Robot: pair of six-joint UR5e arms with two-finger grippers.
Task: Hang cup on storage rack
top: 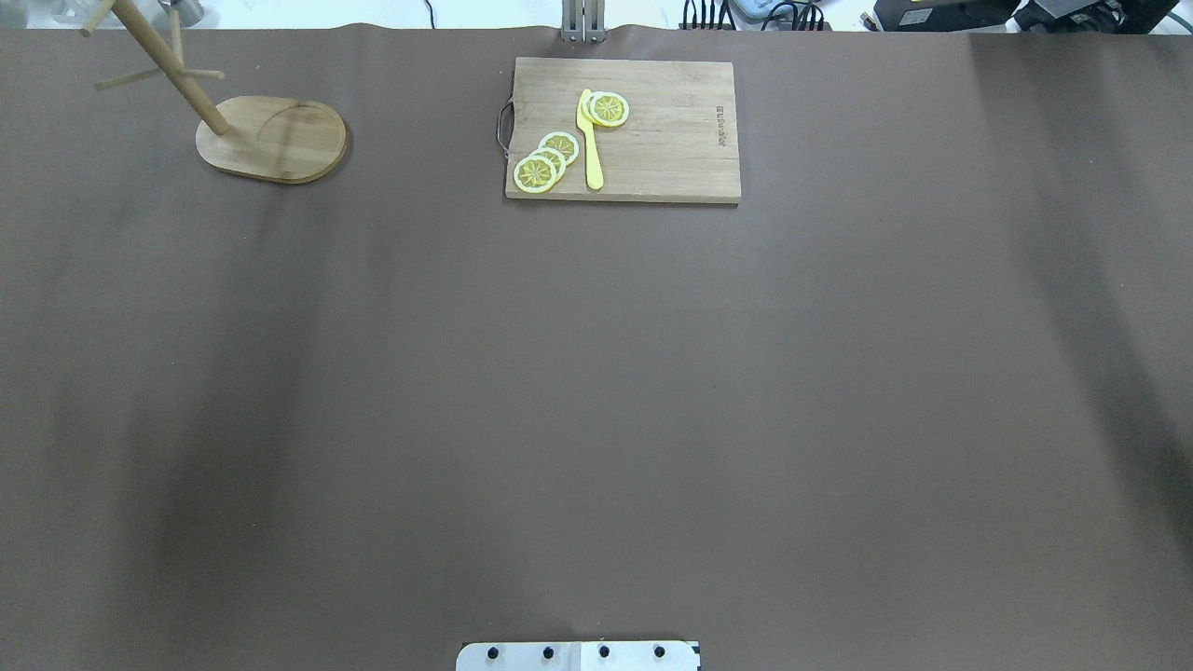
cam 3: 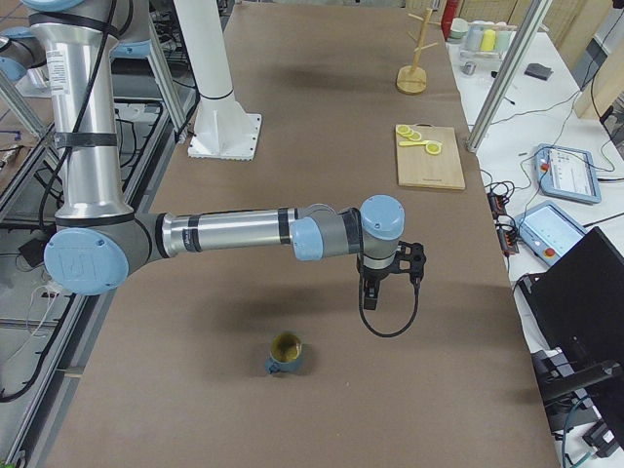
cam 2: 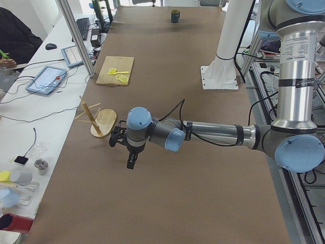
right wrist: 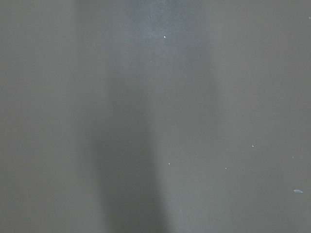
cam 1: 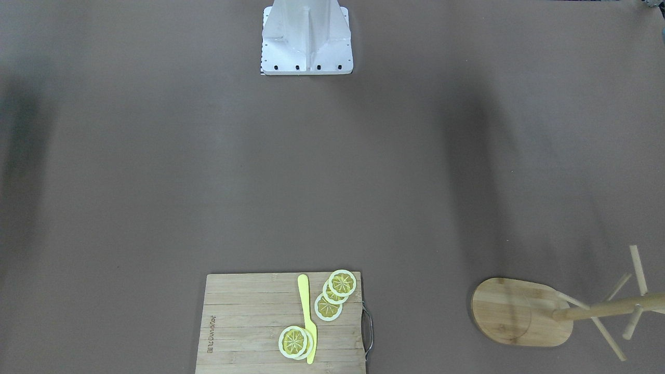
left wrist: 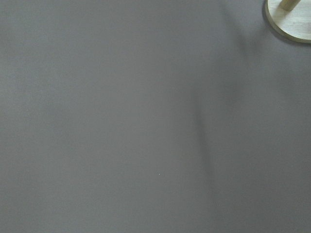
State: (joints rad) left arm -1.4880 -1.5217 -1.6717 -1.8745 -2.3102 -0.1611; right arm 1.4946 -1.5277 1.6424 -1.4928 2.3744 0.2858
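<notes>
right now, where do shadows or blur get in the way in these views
Overhead exterior: soft dark shadow bands cross the table. Exterior front-facing: the storage rack leans outward, stretched by perspective. Left wrist: plain surface, only the rack's base at the corner. Right wrist: featureless, one shadow band. Exterior left: the cup is tiny and far.

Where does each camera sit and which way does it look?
Front-facing: across the table, facing the robot's white base.
Overhead: above the table, looking down; base's edge shows.
Exterior left: table's end; left arm near, cup far.
Exterior right: other end; right arm near, cup close.
Left wrist: straight down; storage rack's base corner, no body.
Right wrist: straight down; bare table, no body.
Shared: front and overhead both show the cutting board.
</notes>
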